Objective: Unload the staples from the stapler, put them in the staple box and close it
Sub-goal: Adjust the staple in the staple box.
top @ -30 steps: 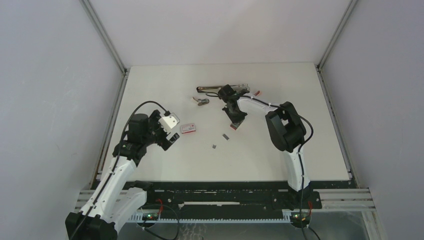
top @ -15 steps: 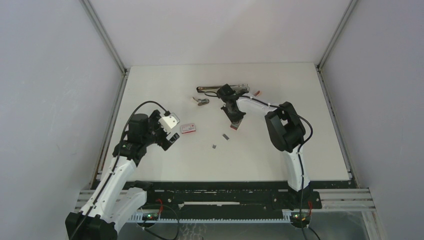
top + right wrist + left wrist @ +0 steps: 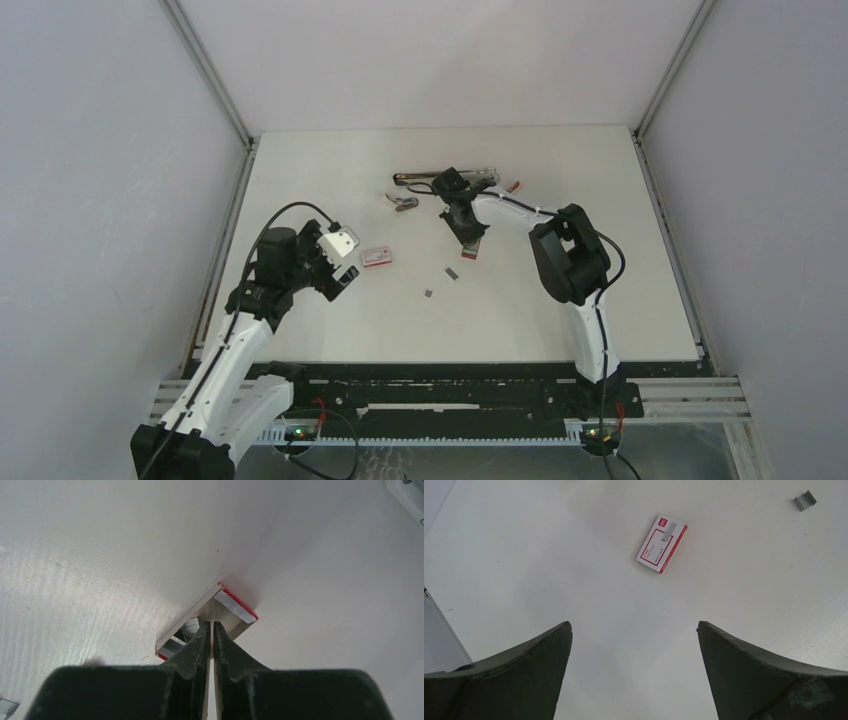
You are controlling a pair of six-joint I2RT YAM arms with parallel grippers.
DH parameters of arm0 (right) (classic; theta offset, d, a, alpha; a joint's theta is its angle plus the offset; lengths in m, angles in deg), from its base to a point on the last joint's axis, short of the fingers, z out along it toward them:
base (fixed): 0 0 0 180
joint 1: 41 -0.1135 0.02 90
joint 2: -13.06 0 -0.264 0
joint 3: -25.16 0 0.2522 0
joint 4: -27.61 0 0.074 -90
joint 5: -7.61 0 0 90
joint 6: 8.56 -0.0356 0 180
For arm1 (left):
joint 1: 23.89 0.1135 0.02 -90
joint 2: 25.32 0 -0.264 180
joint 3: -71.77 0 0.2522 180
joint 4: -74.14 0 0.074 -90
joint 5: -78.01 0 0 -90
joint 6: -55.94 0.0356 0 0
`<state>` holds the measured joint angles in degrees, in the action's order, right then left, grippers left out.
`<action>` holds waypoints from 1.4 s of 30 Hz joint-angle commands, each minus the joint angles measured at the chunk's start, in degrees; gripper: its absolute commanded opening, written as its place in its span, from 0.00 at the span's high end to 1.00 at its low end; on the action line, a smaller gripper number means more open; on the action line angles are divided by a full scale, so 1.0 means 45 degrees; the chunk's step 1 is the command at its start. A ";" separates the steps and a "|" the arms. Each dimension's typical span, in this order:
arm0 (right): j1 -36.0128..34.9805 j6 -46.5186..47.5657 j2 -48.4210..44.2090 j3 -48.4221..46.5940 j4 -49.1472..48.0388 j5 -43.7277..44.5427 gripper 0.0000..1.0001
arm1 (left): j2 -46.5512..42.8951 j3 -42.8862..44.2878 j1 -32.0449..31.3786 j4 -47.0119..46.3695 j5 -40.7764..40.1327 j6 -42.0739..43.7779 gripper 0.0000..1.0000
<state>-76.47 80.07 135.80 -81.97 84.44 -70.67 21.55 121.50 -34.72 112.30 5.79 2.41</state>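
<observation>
Hanging well above the table [image 3: 320,180], the left gripper [image 3: 343,272] [image 3: 634,627] has its fingers spread wide and grasps nothing; a red-and-white box [image 3: 377,257] [image 3: 662,544] lies flat just beyond its tips, not touched. Two short grey staples [image 3: 451,272] lie loose on the bare table to the right of that box, near each other and between the two arms; one shows at the upper right of the left wrist view [image 3: 804,500] and one at the lower left corner of the right wrist view [image 3: 6,707]. The stapler [image 3: 412,179] lies opened out long at the far side of the table, with a small grey tool [image 3: 403,202] just in front of its left end. The right gripper [image 3: 468,240] [image 3: 210,626] points down with its fingers clenched together, tips at the near wall of a small red-edged tray [image 3: 471,254] [image 3: 235,607]; whether they pinch that wall I cannot tell. A shiny grey piece sits inside the tray, mostly hidden by the fingers.
</observation>
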 commanded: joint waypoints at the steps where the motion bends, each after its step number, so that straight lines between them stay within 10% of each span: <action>1: -0.0102 0.0153 -0.0118 -0.0740 -0.0298 0.0200 0.95 | -0.0010 -0.0208 0.0078 -0.0497 0.0092 -0.0049 0.00; 20: 0.0789 0.2024 -0.1391 -0.0433 0.0509 -0.3640 0.80 | -0.0085 -0.0220 0.0083 -0.0485 0.0077 -0.0076 0.00; 42: -0.0022 0.4153 -0.0953 0.0102 0.0442 -0.2453 0.83 | -0.0170 -0.0219 0.0098 -0.0462 0.0092 -0.0056 0.00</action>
<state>-76.31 95.00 133.05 -82.36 87.12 -83.95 21.55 121.50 -34.72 112.32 5.77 2.41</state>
